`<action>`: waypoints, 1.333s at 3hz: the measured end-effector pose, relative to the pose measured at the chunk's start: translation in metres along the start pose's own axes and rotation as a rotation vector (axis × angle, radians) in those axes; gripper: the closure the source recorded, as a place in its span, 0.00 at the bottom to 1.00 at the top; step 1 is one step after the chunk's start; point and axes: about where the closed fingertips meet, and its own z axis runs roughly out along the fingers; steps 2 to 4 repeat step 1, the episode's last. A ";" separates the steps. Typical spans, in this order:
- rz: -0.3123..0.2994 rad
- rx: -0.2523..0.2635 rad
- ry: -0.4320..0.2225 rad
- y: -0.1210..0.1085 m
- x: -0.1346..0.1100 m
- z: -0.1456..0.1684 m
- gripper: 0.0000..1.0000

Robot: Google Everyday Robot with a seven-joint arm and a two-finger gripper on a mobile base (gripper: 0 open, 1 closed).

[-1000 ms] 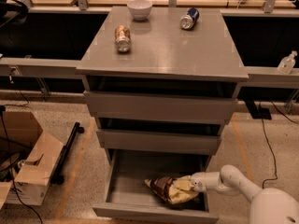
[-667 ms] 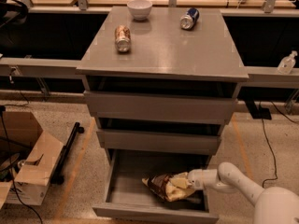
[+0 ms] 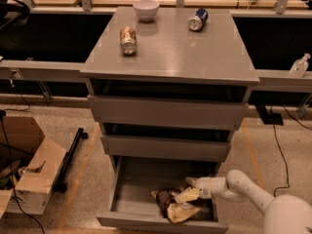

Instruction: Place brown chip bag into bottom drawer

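The bottom drawer (image 3: 127, 189) of the grey cabinet is pulled out. The brown chip bag (image 3: 171, 207) lies crumpled on the drawer floor at the front right, its dark brown end to the left and its cream-yellow end to the right. My gripper (image 3: 188, 188) reaches in from the right, inside the drawer just above the bag's right end. Its fingers (image 3: 187, 195) are spread apart, the lower one resting over the bag and the upper one clear of it.
The two upper drawers (image 3: 165, 112) stand slightly open. On the cabinet top are a white bowl (image 3: 146, 9), a brownish can (image 3: 128, 39) and a blue can (image 3: 198, 20), both lying down. A cardboard box (image 3: 29, 174) sits on the floor at left.
My gripper rose a little and let go of the bag inside the drawer. Its fingers have spread and the bag now lies on the drawer floor.
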 end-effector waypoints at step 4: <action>0.000 0.000 0.000 0.000 0.000 0.000 0.00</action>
